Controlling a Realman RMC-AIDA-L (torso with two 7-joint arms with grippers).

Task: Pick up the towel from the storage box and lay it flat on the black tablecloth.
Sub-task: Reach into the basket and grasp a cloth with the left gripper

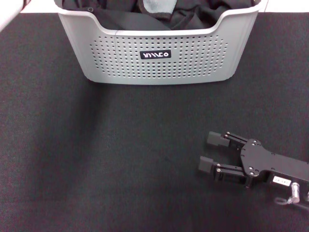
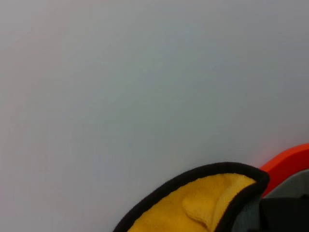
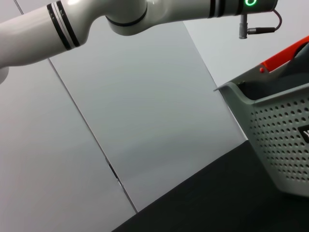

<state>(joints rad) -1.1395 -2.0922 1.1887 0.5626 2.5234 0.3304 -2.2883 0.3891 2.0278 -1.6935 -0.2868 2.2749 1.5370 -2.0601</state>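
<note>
— Black tablecloth (image 1: 120, 169) across the whole bench, pale wall panels (image 3: 145, 121) behind. Where to find the towel (image 1: 159, 6)?

— Inside the storage box (image 1: 159, 72) at the far edge, bunched among black garments (image 1: 116, 17); only a grey-teal patch showing. No telling its long axis while crumpled.

— Which way from the right gripper (image 1: 212, 153)?

— Forward and to the left, well apart. Held low above the cloth near the robot, fingers spread, holding nothing, tips aimed leftward instead of at the box.

— And the left arm (image 3: 96, 19)?

— Reaching high toward the box rim, so probably nearer. Gripper itself out of sight. From its wrist, just a yellow cloth (image 2: 203, 203) with a black hem, an orange edge (image 2: 289, 162) beside it and blank wall beyond.

— Any writing?

— White letters on the small black logo plate (image 1: 155, 54) at the box front; ends in "CO", slanted strokes before that, not safely readable.
</note>
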